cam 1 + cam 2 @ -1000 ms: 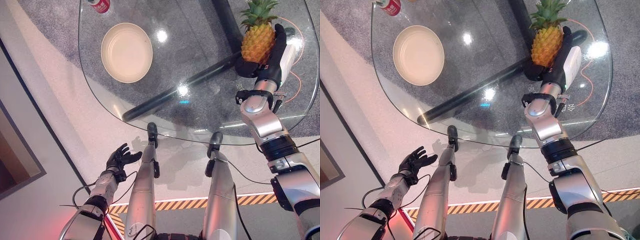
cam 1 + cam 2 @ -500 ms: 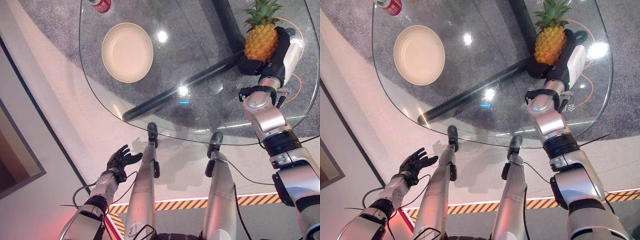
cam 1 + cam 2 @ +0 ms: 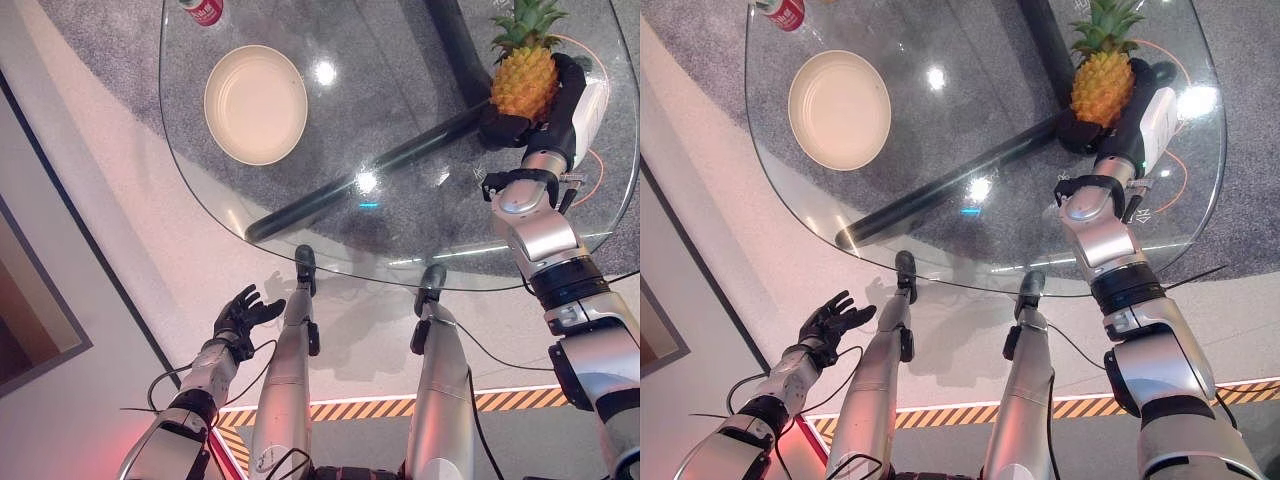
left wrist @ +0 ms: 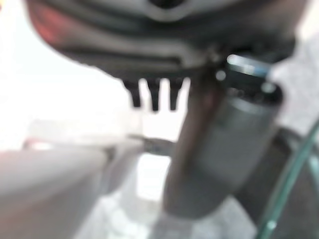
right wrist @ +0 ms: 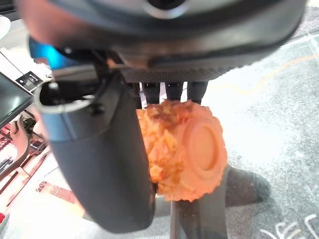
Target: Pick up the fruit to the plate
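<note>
The left hand (image 3: 240, 312) hangs low beside the glass table (image 3: 400, 240), its fingers spread wide and holding nothing. On the table's far left side lies the cream plate (image 3: 255, 104), with a red can (image 3: 203, 11) beyond it. At the far right, the right hand (image 3: 545, 110) has its fingers wrapped around the pineapple (image 3: 523, 80), well apart from the plate.

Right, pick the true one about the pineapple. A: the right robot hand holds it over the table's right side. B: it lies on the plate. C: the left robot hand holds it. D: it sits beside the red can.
A: the right robot hand is wrapped round the pineapple above the glass table, far from the empty plate.
</note>
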Motion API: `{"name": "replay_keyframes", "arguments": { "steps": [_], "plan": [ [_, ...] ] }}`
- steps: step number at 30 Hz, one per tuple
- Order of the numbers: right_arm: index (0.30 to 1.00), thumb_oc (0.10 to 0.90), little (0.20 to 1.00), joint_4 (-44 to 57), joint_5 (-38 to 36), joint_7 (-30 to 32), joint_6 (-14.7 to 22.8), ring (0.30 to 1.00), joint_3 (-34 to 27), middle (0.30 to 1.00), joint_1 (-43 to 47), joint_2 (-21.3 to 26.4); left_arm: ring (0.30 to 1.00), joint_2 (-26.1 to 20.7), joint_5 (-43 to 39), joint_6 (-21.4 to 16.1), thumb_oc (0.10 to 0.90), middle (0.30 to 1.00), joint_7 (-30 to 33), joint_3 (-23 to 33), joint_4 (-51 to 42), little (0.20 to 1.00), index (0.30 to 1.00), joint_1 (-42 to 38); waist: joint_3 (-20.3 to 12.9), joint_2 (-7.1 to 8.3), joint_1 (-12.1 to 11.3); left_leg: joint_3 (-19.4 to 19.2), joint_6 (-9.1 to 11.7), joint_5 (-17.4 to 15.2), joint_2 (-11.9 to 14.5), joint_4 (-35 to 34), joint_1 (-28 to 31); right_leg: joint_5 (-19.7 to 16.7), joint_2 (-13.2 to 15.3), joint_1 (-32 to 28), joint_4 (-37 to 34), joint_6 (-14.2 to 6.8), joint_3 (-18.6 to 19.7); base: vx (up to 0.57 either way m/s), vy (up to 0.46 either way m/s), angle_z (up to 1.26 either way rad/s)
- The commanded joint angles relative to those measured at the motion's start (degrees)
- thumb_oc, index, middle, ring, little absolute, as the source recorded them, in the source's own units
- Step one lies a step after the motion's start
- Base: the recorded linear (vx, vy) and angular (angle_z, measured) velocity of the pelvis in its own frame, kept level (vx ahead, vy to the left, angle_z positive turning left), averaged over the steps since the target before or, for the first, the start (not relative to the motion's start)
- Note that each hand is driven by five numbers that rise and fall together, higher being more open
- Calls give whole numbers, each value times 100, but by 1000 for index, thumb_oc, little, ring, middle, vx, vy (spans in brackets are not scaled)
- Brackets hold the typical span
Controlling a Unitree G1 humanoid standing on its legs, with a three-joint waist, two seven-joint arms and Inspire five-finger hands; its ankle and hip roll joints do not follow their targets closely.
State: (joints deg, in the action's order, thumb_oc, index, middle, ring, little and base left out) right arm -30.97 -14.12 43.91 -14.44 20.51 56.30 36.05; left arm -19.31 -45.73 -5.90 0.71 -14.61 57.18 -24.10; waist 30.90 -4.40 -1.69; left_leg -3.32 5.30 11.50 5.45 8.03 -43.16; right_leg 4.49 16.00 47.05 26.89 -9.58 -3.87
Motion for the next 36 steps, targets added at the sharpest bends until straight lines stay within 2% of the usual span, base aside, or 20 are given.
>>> {"name": "replay_keyframes", "arguments": {
  "steps": [1,5,9,13,19,22,23,31,36],
  "plan": [
    [300,100,200,92,51,-224,104,300,215,300,-29,284,900,-262,-622,-316,800,900,249,259,59,900,900,247,-111,-156,-95,274,174,-581,254,655,-88,-949,168,-56,-855,-52,-282,2,38,0],
    [300,100,200,308,267,-236,264,300,146,300,-184,310,900,-286,-1346,-801,800,900,698,745,-149,900,900,202,-111,-179,-92,271,184,-577,225,600,-2,-909,195,-118,-866,-59,-270,0,35,0],
    [300,100,200,670,478,-203,329,300,43,300,-405,217,900,-393,-1555,-1327,800,900,1271,1187,-498,900,900,61,-111,-161,-94,290,198,-582,202,588,16,-878,216,-132,-852,-61,-274,0,0,0],
    [300,100,200,1042,768,-221,523,300,-41,300,-687,75,900,-545,-1337,-1914,800,900,1956,1529,-1041,900,900,-193,-111,-73,-98,328,210,-583,197,558,-12,-857,195,-127,-845,-53,-303,-13,-47,3],
    [300,100,200,1685,1227,-380,643,300,-49,300,-1014,-109,900,-751,-848,-2419,800,900,2952,1866,-1473,900,900,-612,-111,62,-45,341,225,-572,219,514,-85,-845,140,-98,-875,-54,-314,-15,-42,2],
    [300,100,200,1828,1439,-476,713,300,-18,300,-1099,-150,900,-781,-764,-2579,800,900,3155,1916,-1544,900,900,-661,-111,93,-22,334,232,-568,232,513,-107,-839,122,-89,-886,-47,-303,0,0,0],
    [300,100,200,1986,1582,-544,823,300,45,300,-1185,-172,900,-813,-615,-2762,800,900,3340,1980,-1633,900,900,-726,-111,121,0,323,244,-563,253,493,-119,-840,112,-83,-909,-44,-296,0,0,0],
    [300,100,200,2522,1786,-746,1242,300,42,300,-1317,-195,900,-838,-292,-3162,800,900,3328,1963,-2303,900,900,-929,-111,126,48,298,266,-583,253,507,-189,-833,91,-37,-928,-59,-234,0,0,0],
    [300,100,200,2818,2081,-979,1336,300,-3,300,-1326,-298,900,-676,-13,-3127,800,900,3023,1847,-2948,900,900,-1078,-111,149,48,291,263,-534,260,472,-265,-912,85,6,-985,-78,-235,0,0,0]
  ]
}}
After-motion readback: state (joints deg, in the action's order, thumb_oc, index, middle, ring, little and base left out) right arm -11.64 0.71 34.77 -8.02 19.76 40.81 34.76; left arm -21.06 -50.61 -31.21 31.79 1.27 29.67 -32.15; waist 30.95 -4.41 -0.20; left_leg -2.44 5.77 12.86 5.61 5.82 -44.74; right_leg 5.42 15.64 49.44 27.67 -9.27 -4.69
